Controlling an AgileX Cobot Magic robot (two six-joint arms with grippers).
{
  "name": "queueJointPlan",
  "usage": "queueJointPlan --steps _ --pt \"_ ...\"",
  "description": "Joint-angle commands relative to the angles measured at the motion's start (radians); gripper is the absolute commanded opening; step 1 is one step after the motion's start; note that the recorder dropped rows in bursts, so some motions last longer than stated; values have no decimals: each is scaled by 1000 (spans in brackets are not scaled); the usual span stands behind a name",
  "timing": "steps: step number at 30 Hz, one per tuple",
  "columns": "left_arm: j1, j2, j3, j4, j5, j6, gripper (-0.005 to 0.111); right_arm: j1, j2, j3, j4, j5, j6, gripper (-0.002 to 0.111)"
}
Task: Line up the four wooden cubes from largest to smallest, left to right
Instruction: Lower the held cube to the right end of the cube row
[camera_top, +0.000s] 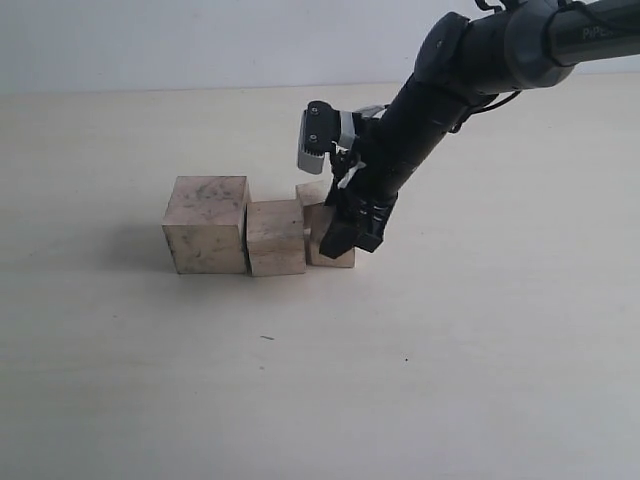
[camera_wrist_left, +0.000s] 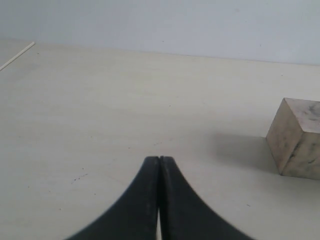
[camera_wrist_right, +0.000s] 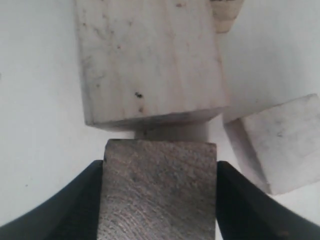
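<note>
The right gripper (camera_wrist_right: 160, 169) is seen pinching the third-largest cube (camera_wrist_right: 160, 200), one dark finger (camera_wrist_right: 92, 200) pressed to each side face. This cube is in shadow in the right wrist view, and its lower part is cut off by the frame. In the exterior view the same cube (camera_top: 320, 245) is partly hidden behind the gripper (camera_top: 347, 238) and the black right arm (camera_top: 430, 110), and it cannot be told whether it rests on the pale tabletop (camera_top: 450, 380). Just beside it, to the left, stands the second-largest cube (camera_top: 275, 237), which appears to touch the largest cube (camera_top: 207, 224) at the left end of the row. The smallest cube (camera_top: 308, 193) lies just behind the row, partly covered by the gripper; in the right wrist view it (camera_wrist_right: 277, 145) is seen turned at an angle. A tan sliver at that view's edge cannot be identified. The left gripper (camera_wrist_left: 159, 165) is shown with its fingers pressed together on nothing, well above bare table, with a speckled cube (camera_wrist_left: 297, 137) nearby, cut off by the frame.
</note>
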Motion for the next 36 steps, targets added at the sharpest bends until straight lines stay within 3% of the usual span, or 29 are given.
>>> queueJointPlan --steps 1,10,17,36 --pt "-2 -6 4 2 -13 -3 0 -3 -5 -6 -4 54 -40 0" --pt "-2 -6 4 2 -13 -3 0 -3 -5 -6 145 -12 -143 0" --pt "-2 -6 4 2 -13 -3 0 -3 -5 -6 146 -71 -144 0" --pt "-2 -6 4 2 -13 -3 0 -3 3 -6 126 -22 -109 1"
